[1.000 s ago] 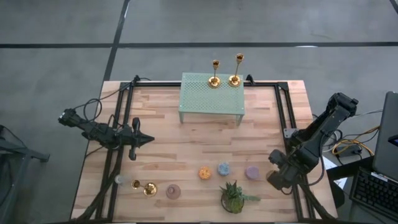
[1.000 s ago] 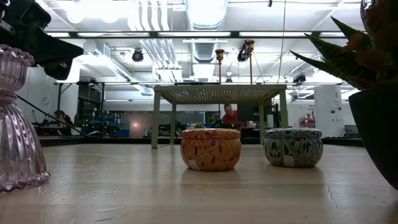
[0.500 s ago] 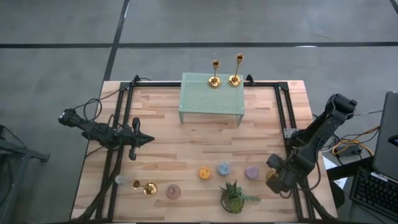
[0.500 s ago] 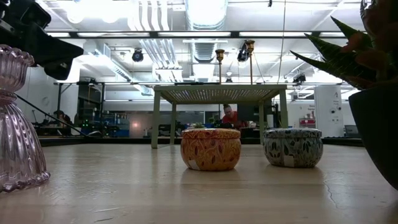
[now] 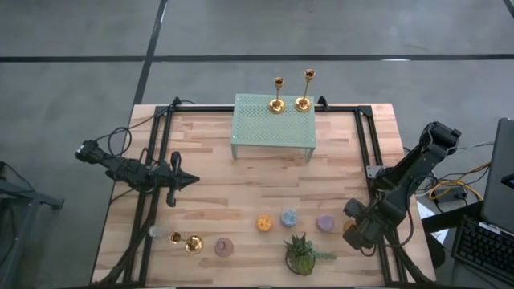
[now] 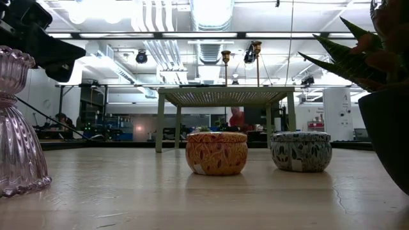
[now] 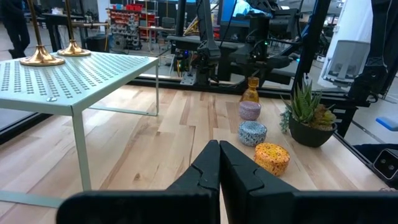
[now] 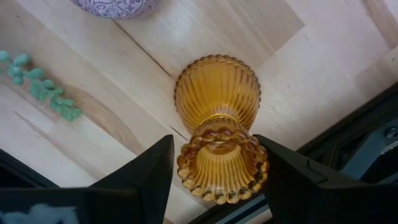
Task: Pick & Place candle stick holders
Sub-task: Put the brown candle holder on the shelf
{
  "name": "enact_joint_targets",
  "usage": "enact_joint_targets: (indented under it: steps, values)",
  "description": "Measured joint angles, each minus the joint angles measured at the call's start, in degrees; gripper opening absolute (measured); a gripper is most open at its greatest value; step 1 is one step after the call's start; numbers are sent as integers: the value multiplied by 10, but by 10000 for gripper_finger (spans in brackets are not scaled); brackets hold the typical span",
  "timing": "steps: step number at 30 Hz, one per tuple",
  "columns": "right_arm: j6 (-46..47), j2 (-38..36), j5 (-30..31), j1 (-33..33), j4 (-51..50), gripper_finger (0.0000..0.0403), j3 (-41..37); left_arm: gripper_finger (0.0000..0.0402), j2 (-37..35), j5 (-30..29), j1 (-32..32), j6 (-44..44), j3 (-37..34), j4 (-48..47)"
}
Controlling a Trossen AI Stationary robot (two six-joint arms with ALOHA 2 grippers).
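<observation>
I log: right gripper (image 8: 214,163) open astride amber glass holder (image 8: 217,124); left gripper (image 7: 219,163) closed, empty; two candlesticks (image 5: 291,91) on rack (image 5: 273,128).

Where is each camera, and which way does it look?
High: above the table, looking straight down; both arms, left claw and right claw.
Low: at tabletop height, looking level past the orange tin to the green stand; an arm's edge.
Left wrist: on the left arm, looking across the table; its shut claw.
Right wrist: on the right arm, looking down at an amber glass holder; its claw.
Low and left wrist share tin, stand, gold candlesticks.
</observation>
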Motion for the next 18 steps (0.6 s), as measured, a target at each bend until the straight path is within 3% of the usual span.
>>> enact_joint_targets:
  steps: [7,18]
  values:
    - [-3,0,-2,0,0,163,0,5,0,0,0,0,0,0]
    - [-11,0,-3,-5,-3,172,1,5,0,0,0,0,0,0]
